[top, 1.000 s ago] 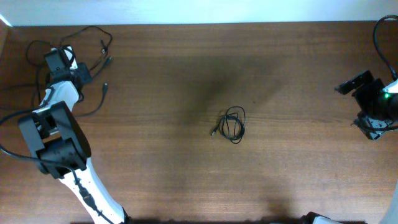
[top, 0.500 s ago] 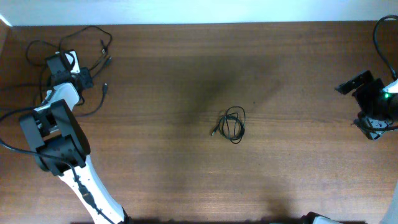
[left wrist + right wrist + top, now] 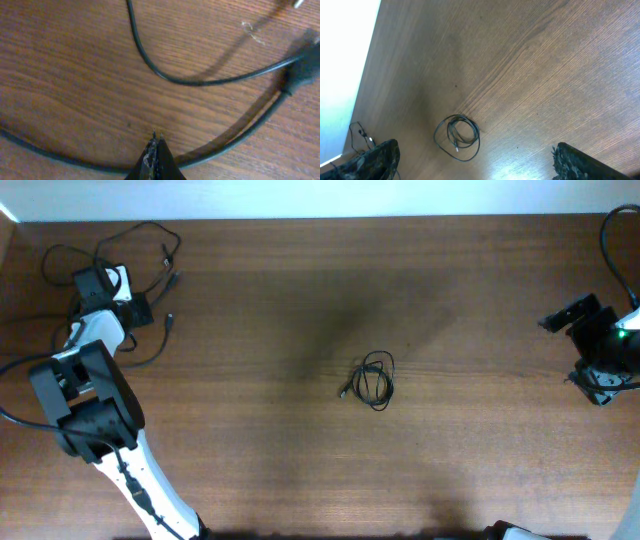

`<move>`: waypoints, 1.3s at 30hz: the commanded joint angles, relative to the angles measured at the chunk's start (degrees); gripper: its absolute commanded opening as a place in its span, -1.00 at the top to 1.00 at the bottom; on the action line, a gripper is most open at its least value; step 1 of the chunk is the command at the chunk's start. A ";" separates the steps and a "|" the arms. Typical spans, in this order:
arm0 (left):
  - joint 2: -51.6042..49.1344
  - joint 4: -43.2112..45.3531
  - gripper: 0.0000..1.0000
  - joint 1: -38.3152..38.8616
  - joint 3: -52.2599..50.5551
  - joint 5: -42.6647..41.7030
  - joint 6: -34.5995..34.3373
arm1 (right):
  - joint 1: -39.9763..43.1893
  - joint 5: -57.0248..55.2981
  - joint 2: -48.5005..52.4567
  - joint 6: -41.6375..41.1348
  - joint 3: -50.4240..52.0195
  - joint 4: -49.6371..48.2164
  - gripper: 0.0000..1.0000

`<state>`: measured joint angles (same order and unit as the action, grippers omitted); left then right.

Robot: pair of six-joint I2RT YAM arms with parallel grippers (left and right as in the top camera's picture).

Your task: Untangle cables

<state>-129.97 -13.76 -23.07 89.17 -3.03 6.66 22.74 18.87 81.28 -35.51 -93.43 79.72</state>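
Black coiled cable (image 3: 377,380), plug end leftward; left jaws together, right jaws apart.

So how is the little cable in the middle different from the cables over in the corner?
The middle cable is curled into one small tight bundle; the corner cables sprawl in long loose strands. The middle cable lies alone, far from both arms; the corner cables lie around the left arm. Both are thin, black, and on the wooden table.
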 commanded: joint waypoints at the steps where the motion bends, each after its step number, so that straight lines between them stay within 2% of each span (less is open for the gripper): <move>1: -1.64 -6.56 1.00 -0.37 -1.68 -0.61 1.01 | 0.15 -0.74 -0.22 0.83 0.26 0.02 -0.97; 7: -1.29 -14.34 1.00 -0.42 -1.68 -0.55 0.98 | 0.15 -0.76 -0.22 2.36 0.26 0.02 -0.97; 11: -0.33 -16.37 1.00 -1.01 -1.68 -0.20 0.96 | 0.15 -1.18 -0.22 3.80 0.26 0.04 -0.97; 23: 12.41 -14.36 1.00 -1.49 0.04 -1.70 0.68 | 0.15 -1.18 -0.22 3.80 0.26 -0.39 -0.97; 29: 13.11 -14.32 1.00 -2.03 0.02 -1.64 0.66 | 0.15 -1.20 -0.22 3.80 0.26 -0.31 -0.97; 31: 13.11 -14.97 1.00 -2.82 0.02 0.70 0.48 | 0.15 -1.20 -0.22 3.82 0.26 -0.31 -0.97; 35: 13.11 -19.43 1.00 -4.68 0.02 11.10 0.13 | 0.15 -1.18 -0.22 3.80 0.26 -0.44 -0.97; 37: 13.11 -21.05 1.00 -5.62 0.02 11.63 0.02 | 0.15 -1.18 -0.22 3.80 0.26 -0.61 -0.97; 39: 13.09 -24.26 1.00 -6.69 0.02 11.65 -3.15 | 0.15 -1.18 -0.22 3.78 0.26 -0.70 -0.97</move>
<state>-117.69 -35.20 -28.32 89.14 5.34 6.44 22.74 18.41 81.28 -32.34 -93.43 79.26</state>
